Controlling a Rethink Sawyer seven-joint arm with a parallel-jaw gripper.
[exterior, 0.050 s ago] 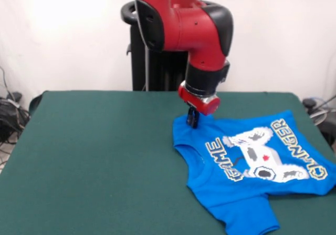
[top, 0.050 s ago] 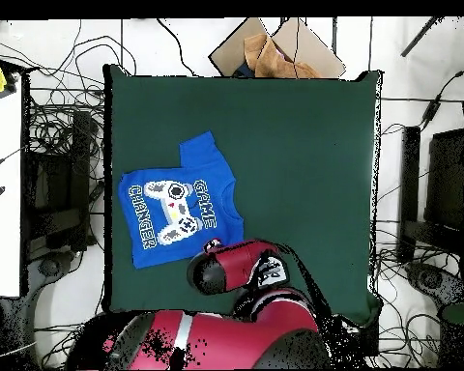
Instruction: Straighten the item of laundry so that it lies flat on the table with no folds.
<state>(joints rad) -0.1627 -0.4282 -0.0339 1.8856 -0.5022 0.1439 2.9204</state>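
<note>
Though mostly spread at the table's (exterior, 0.050 s ago: pixel 94 156) right side in the front view, shirt (exterior, 0.050 s ago: pixel 252 161) likely soft, limp; 1 sleeve folded under. Gripper (exterior, 0.050 s ago: pixel 192 120) at shoulder corner; grip closed on shirt. Suggested hold: shoulder corner.

Quick count: one blue T-shirt (exterior, 0.050 s ago: pixel 252 161), one green table (exterior, 0.050 s ago: pixel 94 156), one red arm with one gripper (exterior, 0.050 s ago: pixel 192 120), those are the main things.

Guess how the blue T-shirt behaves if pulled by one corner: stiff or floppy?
Likely floppy: the T-shirt lies thin against the table, one sleeve spread out near the front edge. Probably light, so a corner tug from the pincer may drag it across the felt-like top, bunching rather than flattening.
</note>
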